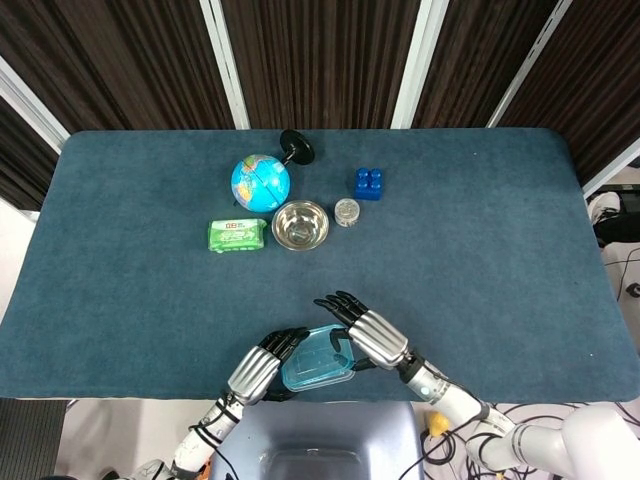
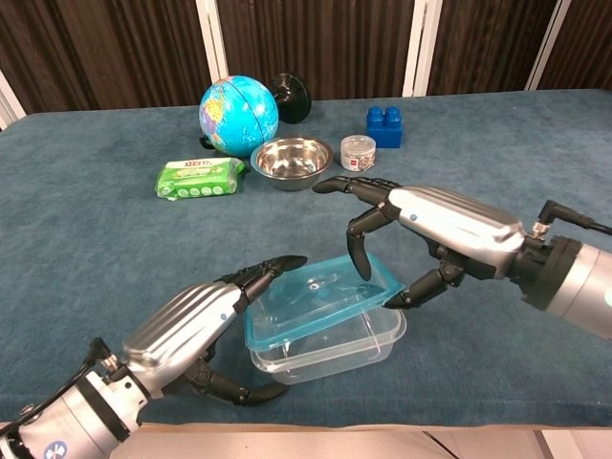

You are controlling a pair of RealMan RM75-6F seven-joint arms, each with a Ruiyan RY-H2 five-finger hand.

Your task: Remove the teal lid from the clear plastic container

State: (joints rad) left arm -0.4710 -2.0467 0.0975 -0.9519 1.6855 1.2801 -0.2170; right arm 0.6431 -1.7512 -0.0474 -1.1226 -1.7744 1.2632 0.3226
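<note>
The clear plastic container (image 2: 375,339) stands near the table's front edge. The teal lid (image 2: 320,292) lies on it slightly tilted and shifted to the left, so the container's right end shows. My right hand (image 2: 440,225) reaches over from the right. It pinches the lid's right edge between a finger on top and the thumb at the corner. My left hand (image 2: 186,330) cups the container's left end, fingers at the lid's back edge and thumb curled in front. From above, the lid (image 1: 318,360) shows between the left hand (image 1: 255,370) and right hand (image 1: 365,335).
Further back stand a globe (image 2: 239,113), a steel bowl (image 2: 292,143), a green wipes pack (image 2: 199,178), a small jar (image 2: 358,151) and a blue brick (image 2: 384,124). The table's front edge runs just below both hands.
</note>
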